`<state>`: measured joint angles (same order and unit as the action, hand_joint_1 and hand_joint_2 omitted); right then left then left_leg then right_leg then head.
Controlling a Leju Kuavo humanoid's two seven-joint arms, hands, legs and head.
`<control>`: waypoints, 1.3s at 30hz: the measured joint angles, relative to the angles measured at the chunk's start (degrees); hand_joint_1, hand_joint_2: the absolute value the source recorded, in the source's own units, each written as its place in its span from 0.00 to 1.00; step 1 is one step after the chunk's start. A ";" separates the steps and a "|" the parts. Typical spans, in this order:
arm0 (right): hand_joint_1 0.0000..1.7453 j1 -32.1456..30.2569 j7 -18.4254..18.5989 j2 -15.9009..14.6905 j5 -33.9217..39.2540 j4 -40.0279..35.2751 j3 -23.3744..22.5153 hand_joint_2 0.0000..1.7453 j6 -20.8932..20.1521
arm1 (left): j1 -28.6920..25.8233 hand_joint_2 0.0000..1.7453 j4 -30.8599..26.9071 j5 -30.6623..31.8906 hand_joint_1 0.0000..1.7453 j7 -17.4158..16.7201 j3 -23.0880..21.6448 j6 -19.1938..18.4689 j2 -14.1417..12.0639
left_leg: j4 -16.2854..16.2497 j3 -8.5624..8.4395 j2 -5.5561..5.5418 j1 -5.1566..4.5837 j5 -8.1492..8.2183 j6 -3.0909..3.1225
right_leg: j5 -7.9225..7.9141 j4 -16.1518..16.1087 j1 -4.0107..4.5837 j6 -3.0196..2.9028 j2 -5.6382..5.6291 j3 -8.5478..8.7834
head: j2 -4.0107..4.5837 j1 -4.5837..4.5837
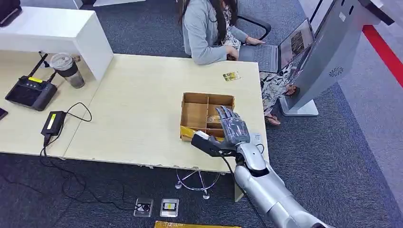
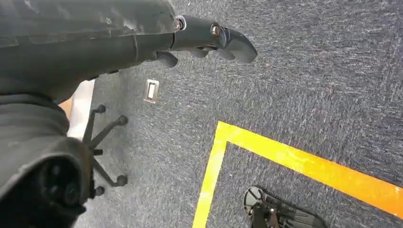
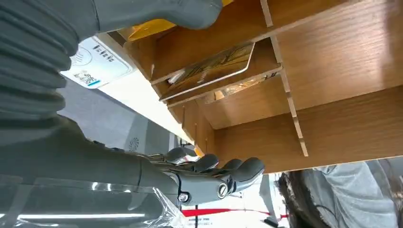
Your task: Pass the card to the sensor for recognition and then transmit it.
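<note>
- The card [image 3: 209,71] lies tilted in a near compartment of the cardboard box [image 1: 195,114] on the tabletop [image 1: 138,118].
- Our right hand [image 1: 230,126] hovers over that box, fingers spread, holding nothing.
- We judge the step to be picking the card: lower the fingers into that compartment without catching the thin dividers [image 3: 290,95].
- Our left hand [image 2: 209,40] hangs over the carpet, fingers extended, holding nothing.
- Another card [image 1: 231,76] lies near a seated person [image 1: 209,28]; the flat white device, likely the sensor, lies on the tabletop beside the box.
</note>
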<state>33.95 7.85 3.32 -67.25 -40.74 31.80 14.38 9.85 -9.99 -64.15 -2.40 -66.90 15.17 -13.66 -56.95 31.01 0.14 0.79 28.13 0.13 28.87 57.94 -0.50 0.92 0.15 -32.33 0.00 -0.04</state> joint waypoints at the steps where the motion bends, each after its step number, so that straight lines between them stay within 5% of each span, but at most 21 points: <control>1: 0.00 0.00 -0.11 0.00 0.17 0.09 0.09 1.00 -0.02 | 0.00 0.00 0.00 -0.04 0.00 -0.13 0.00 0.02 0.00 | 0.00 0.00 0.00 0.00 0.00 0.00 | 0.00 0.00 0.00 0.00 0.00 0.00 | 0.00 0.00; 3: 0.02 0.00 -0.17 0.02 0.46 0.15 0.37 1.00 -0.13 | 0.00 0.00 0.00 -0.07 0.00 -0.37 0.00 0.09 0.00 | 0.00 0.00 0.00 0.00 0.00 0.00 | 0.00 0.00 0.00 0.00 0.00 0.00 | 0.00 0.00; 4: 0.14 -0.01 -0.20 0.02 0.48 0.15 0.59 1.00 -0.28 | 0.00 0.00 0.00 -0.09 0.00 -0.42 0.00 0.15 0.00 | 0.00 0.00 0.00 0.00 0.00 0.00 | 0.00 0.00 0.00 0.00 0.00 0.00 | 0.00 0.00; 5: 0.89 -0.04 -0.22 0.02 0.57 0.15 0.70 1.00 -0.50 | 0.01 0.00 0.00 -0.09 0.00 -0.50 0.00 0.22 0.00 | 0.00 0.00 0.00 0.00 0.00 0.00 | 0.00 0.00 0.00 0.00 0.00 -0.01 | 0.00 0.00; 6: 1.00 -0.07 -0.22 0.02 0.66 0.15 0.81 1.00 -0.61 | 0.01 0.00 0.00 -0.09 0.00 -0.55 0.00 0.26 0.00 | 0.00 0.00 0.00 0.00 0.00 0.00 | 0.00 0.00 0.00 0.00 0.00 0.00 | 0.00 0.00; 19: 1.00 -1.36 0.37 0.02 1.31 0.48 2.47 1.00 -1.51 | 0.00 0.00 0.00 -0.48 0.00 -1.75 0.00 1.01 0.00 | 0.00 -0.01 0.00 0.00 0.00 0.00 | 0.00 0.00 0.00 0.00 0.00 0.00 | 0.00 0.02; 39: 1.00 -0.01 -2.32 -0.24 4.30 2.38 3.37 1.00 4.55 | -0.01 0.00 0.00 -0.48 0.00 -2.14 0.00 1.44 0.00 | 0.00 -0.13 0.01 0.00 -0.03 -0.03 | -0.03 0.02 0.00 0.00 -0.03 0.11 | 0.00 0.00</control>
<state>33.94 5.53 3.08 -62.95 -38.36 35.17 18.93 9.84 -9.99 -64.63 -4.55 -66.90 16.61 -13.66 -56.96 30.88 0.15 0.79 28.10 0.10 28.84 57.95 -0.51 0.92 0.12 -32.22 0.00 -0.04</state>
